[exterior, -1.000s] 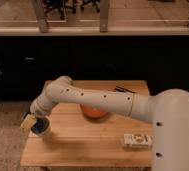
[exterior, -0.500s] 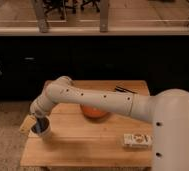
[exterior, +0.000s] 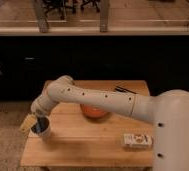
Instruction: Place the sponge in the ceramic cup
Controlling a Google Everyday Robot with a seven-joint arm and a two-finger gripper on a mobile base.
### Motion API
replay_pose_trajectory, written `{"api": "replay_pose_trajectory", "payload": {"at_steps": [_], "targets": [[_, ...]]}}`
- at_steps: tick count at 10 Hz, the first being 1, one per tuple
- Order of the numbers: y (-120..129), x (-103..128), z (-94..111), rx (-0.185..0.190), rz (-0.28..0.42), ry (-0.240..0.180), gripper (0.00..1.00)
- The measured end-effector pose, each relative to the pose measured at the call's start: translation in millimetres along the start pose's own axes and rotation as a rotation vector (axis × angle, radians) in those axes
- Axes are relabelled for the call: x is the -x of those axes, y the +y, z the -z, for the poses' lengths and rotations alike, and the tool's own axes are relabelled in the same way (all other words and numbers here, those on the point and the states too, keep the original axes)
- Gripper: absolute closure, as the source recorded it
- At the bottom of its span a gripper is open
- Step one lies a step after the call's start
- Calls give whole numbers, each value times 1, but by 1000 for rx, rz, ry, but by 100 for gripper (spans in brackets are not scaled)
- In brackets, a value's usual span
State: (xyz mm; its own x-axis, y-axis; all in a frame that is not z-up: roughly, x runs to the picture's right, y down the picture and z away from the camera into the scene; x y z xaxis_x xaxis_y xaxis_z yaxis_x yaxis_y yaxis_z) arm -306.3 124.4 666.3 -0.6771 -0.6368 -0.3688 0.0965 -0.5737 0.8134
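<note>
One white robot arm [exterior: 103,101] is recorded reaching from the lower right across a light wooden table [exterior: 88,147] towards its front left corner. At the end of the arm the two-finger gripper [exterior: 34,125] is positioned directly over a white tapered ceramic cup [exterior: 46,133], pointing down at its mouth. The fingers are held apart; one tan fingertip [exterior: 26,124] is seen just outside the cup's left rim, while the other is lost against the dark interior. A small dark blue sponge [exterior: 38,127] is observed at the mouth of the ceramic cup, between the fingers and within the rim; how far it is sunk in, and whether it is touched by either finger, cannot be told. The cup is stood upright near the table's left edge. A round orange bowl [exterior: 94,112] is noted behind and to the right of the cup, partly covered by the arm and well apart from the cup. A flat white rectangular box [exterior: 137,140] with printed markings is laid near the front right edge. Thin dark utensils [exterior: 122,90] are laid at the back right of the table; their kind cannot be made out.
</note>
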Motion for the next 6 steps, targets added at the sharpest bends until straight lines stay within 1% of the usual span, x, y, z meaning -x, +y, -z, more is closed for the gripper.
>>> {"api": "replay_pose_trajectory", "payload": {"at_steps": [3,6], "targets": [[0,0,1,2,-2,-4,20],[2,3,2,15,-12,-3,20]]}}
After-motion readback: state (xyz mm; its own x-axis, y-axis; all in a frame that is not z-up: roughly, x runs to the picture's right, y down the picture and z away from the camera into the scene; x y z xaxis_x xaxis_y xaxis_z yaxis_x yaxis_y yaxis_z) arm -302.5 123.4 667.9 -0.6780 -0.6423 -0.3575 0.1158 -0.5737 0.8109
